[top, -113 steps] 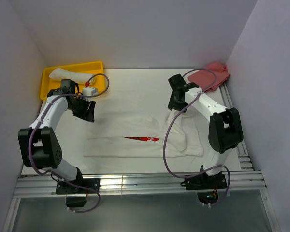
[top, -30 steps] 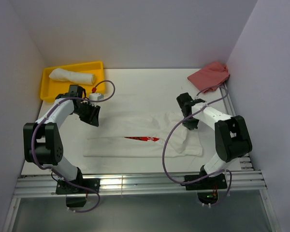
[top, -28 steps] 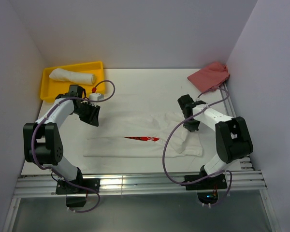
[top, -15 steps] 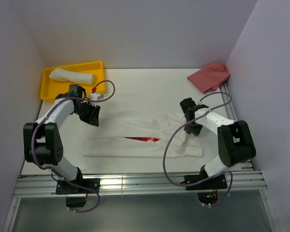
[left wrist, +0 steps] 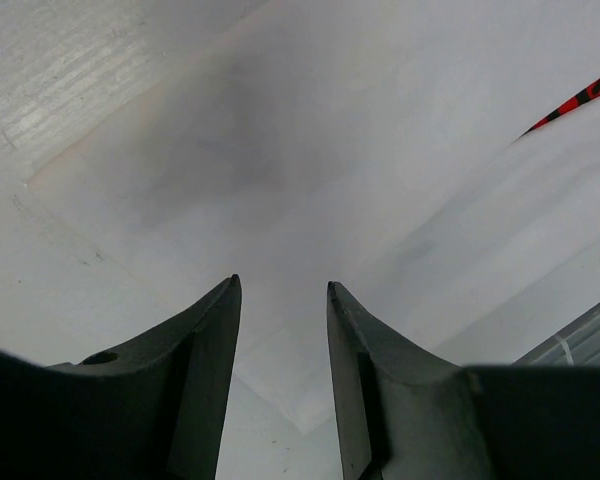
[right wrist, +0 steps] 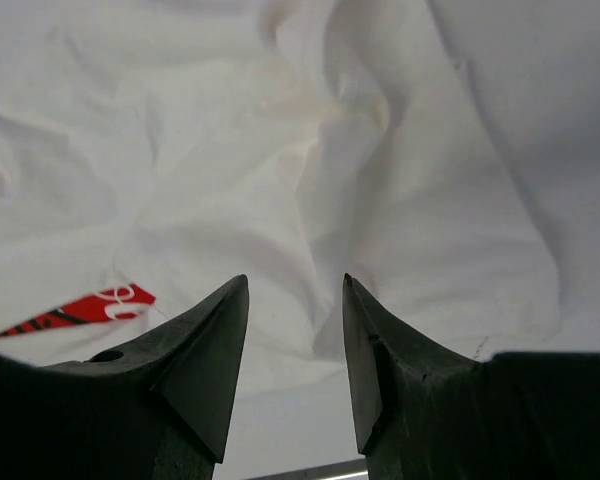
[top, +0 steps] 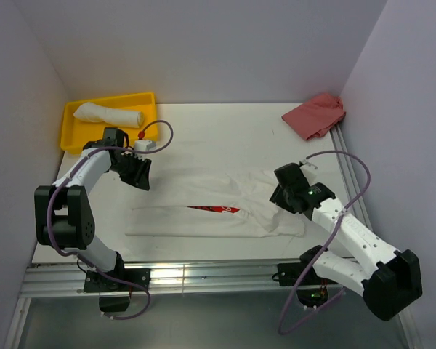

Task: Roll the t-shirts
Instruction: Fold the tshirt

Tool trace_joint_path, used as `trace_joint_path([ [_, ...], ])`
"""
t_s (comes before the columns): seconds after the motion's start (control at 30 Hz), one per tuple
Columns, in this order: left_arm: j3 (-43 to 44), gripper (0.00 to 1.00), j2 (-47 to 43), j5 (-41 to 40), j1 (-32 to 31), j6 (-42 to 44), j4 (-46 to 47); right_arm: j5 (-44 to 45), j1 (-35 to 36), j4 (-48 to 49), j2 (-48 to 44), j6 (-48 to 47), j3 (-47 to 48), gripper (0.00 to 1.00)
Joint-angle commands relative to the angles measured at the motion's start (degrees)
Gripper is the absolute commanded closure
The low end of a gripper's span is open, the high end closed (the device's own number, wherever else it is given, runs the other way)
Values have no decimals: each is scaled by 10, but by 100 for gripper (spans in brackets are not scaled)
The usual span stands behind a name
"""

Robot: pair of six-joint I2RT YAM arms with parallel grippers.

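Shirt [top: 203,222] lies folded in a long strip at the centre of the tabletop [top: 218,131]. Left claw [top: 138,174] hovers at its 10 o'clock corner, fingers apart and empty. Right claw [top: 282,195] is at its 3 o'clock end, likewise parted. Rolled shirt [top: 107,113] sits in tray [top: 109,98] at 10 o'clock.

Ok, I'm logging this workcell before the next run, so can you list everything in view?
rolled t-shirt: one, white, lying in the tray.
flat t-shirt: one, white with a red print, folded into a long strip mid-table.
tray: one, yellow, far left corner of the table.
cloth: one, pinkish-red, crumpled at the far right corner.
table: one, white.
arms: two, white and black, left and right.
left end effector: black, open, near the flat t-shirt's left end.
right end effector: black, open, over the flat t-shirt's right end.
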Motion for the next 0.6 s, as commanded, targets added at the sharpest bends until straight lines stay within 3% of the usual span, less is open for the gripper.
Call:
trace_joint_path([
  [0.0, 9, 54, -37, 21, -3, 7, -8, -13, 61, -3, -24, 60, -38, 50],
  [0.23, 8, 54, -50, 23, -3, 7, -16, -3, 136, 3, -47, 106, -86, 48],
  [0.4, 3, 54, -53, 23, -3, 7, -16, -4, 139, 18, -45, 108, -108, 47],
  [0.53, 2, 54, -53, 19, -3, 7, -16, -1, 139, 36, -21, 98, -105, 62],
  [0.57, 0, 54, -53, 18, -3, 7, -16, -1, 139, 37, -15, 95, -95, 74],
])
